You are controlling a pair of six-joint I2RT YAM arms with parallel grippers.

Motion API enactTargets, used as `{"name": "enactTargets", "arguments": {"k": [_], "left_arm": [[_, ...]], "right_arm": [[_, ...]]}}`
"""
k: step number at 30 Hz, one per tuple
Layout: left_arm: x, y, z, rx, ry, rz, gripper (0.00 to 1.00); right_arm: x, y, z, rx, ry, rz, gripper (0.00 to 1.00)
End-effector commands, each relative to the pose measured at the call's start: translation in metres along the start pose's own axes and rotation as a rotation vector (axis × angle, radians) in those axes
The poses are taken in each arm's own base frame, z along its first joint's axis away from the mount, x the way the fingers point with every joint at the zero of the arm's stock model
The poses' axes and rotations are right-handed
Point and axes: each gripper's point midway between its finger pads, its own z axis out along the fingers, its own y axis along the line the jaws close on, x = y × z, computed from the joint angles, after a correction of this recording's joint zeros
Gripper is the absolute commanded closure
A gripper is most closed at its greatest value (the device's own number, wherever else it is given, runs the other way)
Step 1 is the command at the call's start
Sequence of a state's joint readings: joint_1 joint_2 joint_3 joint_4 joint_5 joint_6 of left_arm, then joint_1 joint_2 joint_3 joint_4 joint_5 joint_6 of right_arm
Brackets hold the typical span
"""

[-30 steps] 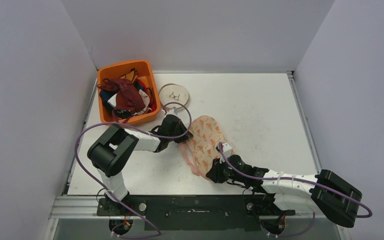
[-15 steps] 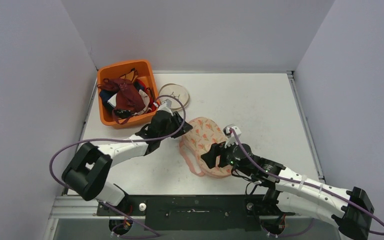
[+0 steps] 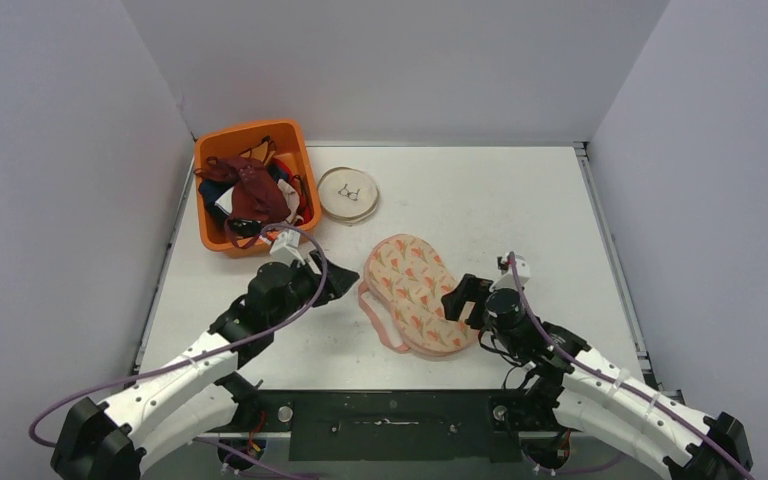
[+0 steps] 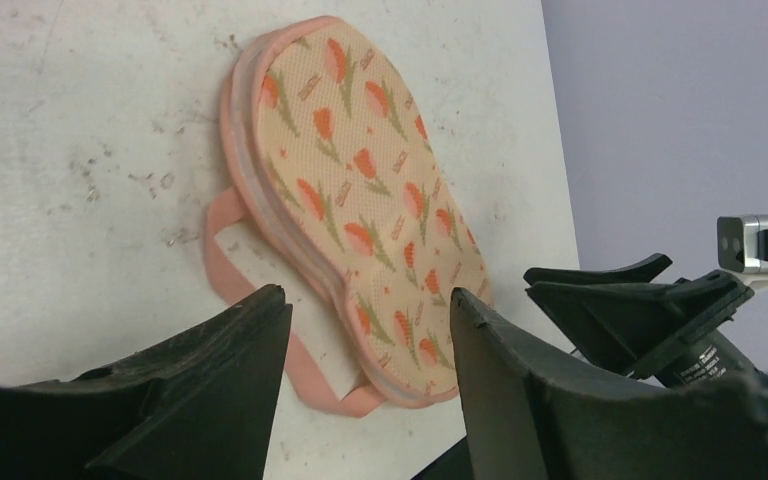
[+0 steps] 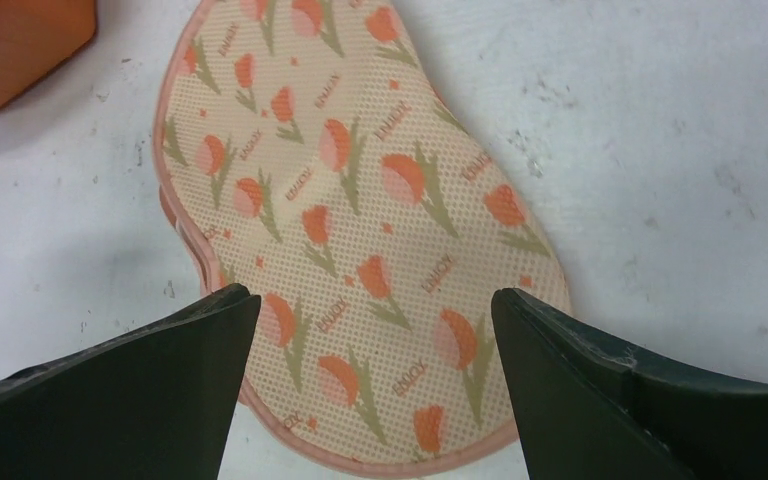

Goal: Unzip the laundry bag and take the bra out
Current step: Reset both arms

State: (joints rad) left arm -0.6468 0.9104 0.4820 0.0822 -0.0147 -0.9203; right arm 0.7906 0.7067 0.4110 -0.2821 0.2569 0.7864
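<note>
The laundry bag (image 3: 415, 292) is a peach mesh pouch with orange tulips, lying flat mid-table with a pink strap loop (image 3: 375, 322) on its left. It fills the left wrist view (image 4: 360, 190) and the right wrist view (image 5: 360, 220). The bra is hidden. My left gripper (image 3: 335, 283) hovers just left of the bag, open, with nothing between its fingers (image 4: 366, 296). My right gripper (image 3: 462, 298) sits at the bag's right edge, open wide and empty (image 5: 372, 296), its jaws hanging over the bag's near end.
An orange bin (image 3: 250, 131) piled with dark red and mixed garments stands at the back left; its corner shows in the right wrist view (image 5: 20, 40). A round flat mesh disc (image 3: 349, 193) lies beside it. Grey walls close in the table on three sides.
Both grippers have opened and let go of the bag. The left arm has drawn back to the left and nearer; the right has swung out to the bag's right side.
</note>
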Motion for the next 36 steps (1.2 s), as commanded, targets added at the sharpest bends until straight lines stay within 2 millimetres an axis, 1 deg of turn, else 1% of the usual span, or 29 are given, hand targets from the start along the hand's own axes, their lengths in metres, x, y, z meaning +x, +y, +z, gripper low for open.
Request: {"name": "enactTargets", "arguments": {"k": [1,4,7,11,15,18,21,24,27,29,30,32,36], "left_arm": [[0.015,0.026,-0.019,-0.036,-0.01,-0.015,0.42],[0.022,0.03,-0.023,-0.018,-0.01,-0.038,0.41],[0.026,0.031,-0.021,-0.014,0.004,-0.042,0.41],[0.028,0.022,-0.017,0.004,0.027,-0.041,0.41],[0.03,0.021,-0.017,0.006,0.035,-0.036,0.41],[0.031,0.023,-0.019,0.003,0.031,-0.043,0.41],[0.032,0.024,-0.02,0.003,0.028,-0.046,0.41],[0.032,0.026,-0.021,-0.009,0.027,-0.047,0.41],[0.029,0.027,-0.023,-0.021,0.022,-0.046,0.41],[0.025,0.023,-0.026,-0.018,0.011,-0.045,0.41],[0.025,0.022,-0.027,-0.02,0.017,-0.044,0.42],[0.024,0.02,-0.031,-0.018,0.023,-0.039,0.41],[0.022,0.018,-0.035,-0.012,0.015,-0.033,0.41]], "right_arm": [[0.01,-0.022,-0.005,0.082,-0.021,0.2,0.1],[0.024,-0.036,-0.007,0.128,-0.008,0.293,0.1],[0.036,-0.047,-0.008,0.163,0.004,0.376,0.1],[0.056,-0.055,-0.006,0.193,0.058,0.41,0.1],[0.07,-0.052,-0.001,0.179,0.103,0.426,0.1],[0.069,-0.049,0.005,0.167,0.095,0.435,0.06],[0.063,-0.047,0.012,0.161,0.061,0.42,0.02],[0.052,-0.046,0.022,0.151,0.015,0.391,0.16],[0.039,-0.048,0.037,0.14,-0.007,0.392,0.38],[0.033,-0.054,0.049,0.146,0.002,0.399,0.47],[0.027,-0.055,0.052,0.141,-0.005,0.404,0.5],[0.016,-0.062,0.061,0.16,-0.019,0.394,0.54],[-0.009,-0.08,0.075,0.202,-0.077,0.362,0.54]]}}
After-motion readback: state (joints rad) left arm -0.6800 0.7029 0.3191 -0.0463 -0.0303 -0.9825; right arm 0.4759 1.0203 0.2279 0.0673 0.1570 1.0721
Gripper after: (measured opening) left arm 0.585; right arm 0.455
